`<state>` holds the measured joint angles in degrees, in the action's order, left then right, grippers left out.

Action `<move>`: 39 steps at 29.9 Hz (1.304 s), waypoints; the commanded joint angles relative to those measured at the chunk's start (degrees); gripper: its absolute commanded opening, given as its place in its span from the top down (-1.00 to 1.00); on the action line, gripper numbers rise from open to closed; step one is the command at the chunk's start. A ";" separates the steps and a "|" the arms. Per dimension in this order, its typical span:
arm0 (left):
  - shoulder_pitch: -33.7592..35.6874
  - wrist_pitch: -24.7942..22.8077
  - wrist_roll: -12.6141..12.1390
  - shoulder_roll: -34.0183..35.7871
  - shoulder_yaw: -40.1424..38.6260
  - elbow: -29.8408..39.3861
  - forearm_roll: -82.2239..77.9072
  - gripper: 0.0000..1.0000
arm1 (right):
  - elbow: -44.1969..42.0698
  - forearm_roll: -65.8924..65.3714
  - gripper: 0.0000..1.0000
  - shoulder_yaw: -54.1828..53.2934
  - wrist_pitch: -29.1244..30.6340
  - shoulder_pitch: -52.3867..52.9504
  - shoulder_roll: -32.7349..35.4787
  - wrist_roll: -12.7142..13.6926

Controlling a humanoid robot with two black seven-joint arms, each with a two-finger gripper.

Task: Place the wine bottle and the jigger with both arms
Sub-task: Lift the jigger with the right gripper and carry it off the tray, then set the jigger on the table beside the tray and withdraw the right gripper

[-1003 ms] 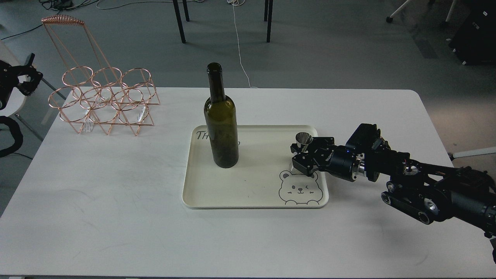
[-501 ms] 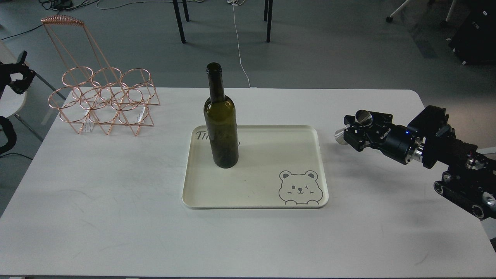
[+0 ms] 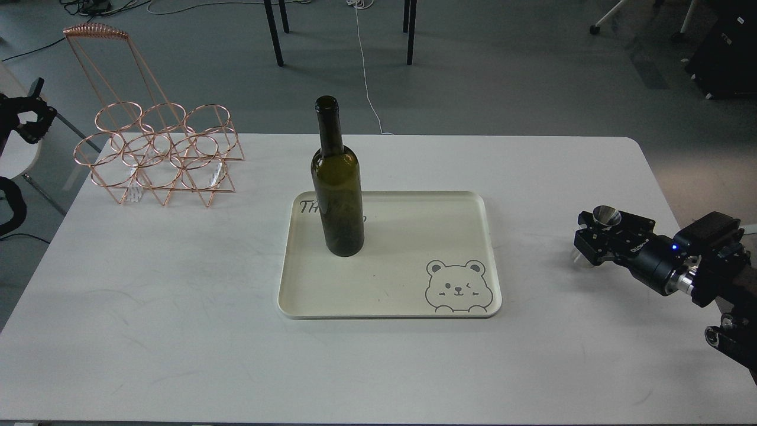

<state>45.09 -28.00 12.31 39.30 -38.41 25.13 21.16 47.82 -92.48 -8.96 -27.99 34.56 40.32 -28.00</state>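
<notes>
While the jigger was in the grip: the right gripper (image 3: pixel 594 236) was closed around the jigger (image 3: pixel 605 216), whose steel cup showed above the black fingers and whose lower rim showed faintly below them, near the table (image 3: pixel 177 331) on its right side.
Jigger position: well apart from the tray (image 3: pixel 390 296), to its right, over bare tabletop; whether its base touched the surface could not be told.
Wine bottle: the wine bottle (image 3: pixel 337 189) stood upright on the tray's back left part, with nothing holding it.
Left gripper: the left gripper (image 3: pixel 26 121) sat at the far left edge, off the table and well apart from the bottle; it was too small and dark to tell whether it was open or closed.
Rack: a copper wire rack (image 3: pixel 159 157) stood on the table's back left corner, holding no bottle.
Done so far, as judged: the jigger was off the tray and seemed close to being set down.
Left to do, as judged: release the jigger, then the bottle, not yet gripped, likely falls to the left arm.
</notes>
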 commanded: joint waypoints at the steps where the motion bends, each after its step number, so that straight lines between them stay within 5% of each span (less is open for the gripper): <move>1: -0.01 0.00 0.00 0.08 0.00 0.00 0.03 -0.97 | -0.89 0.11 0.78 0.00 -0.01 -0.28 -0.07 0.00; 12: 0.17 0.00 0.00 0.17 -0.09 0.00 0.03 -0.97 | 0.77 0.11 -0.15 0.44 -0.01 -0.46 3.00 0.00; 19: 0.43 0.00 0.00 0.25 -0.09 0.00 0.03 -0.97 | 5.69 0.46 -0.33 0.26 -0.01 -1.25 7.14 0.00; 30: 0.70 0.00 -0.70 2.62 0.09 0.53 -0.15 -0.97 | 17.83 10.19 -0.89 -0.18 -0.01 -0.64 17.86 0.00; 35: 0.69 0.00 -3.68 11.39 7.36 10.26 -2.08 -0.97 | 16.95 25.30 -0.93 0.09 0.31 6.37 17.95 0.00; 39: 1.22 0.00 -3.78 19.83 8.53 21.24 -8.91 -0.97 | 12.13 35.24 -0.93 -0.35 8.12 13.41 16.11 0.00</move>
<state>45.87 -28.00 8.56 53.31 -30.68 38.89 17.53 63.60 -64.26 -9.14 -24.61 43.06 57.97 -27.99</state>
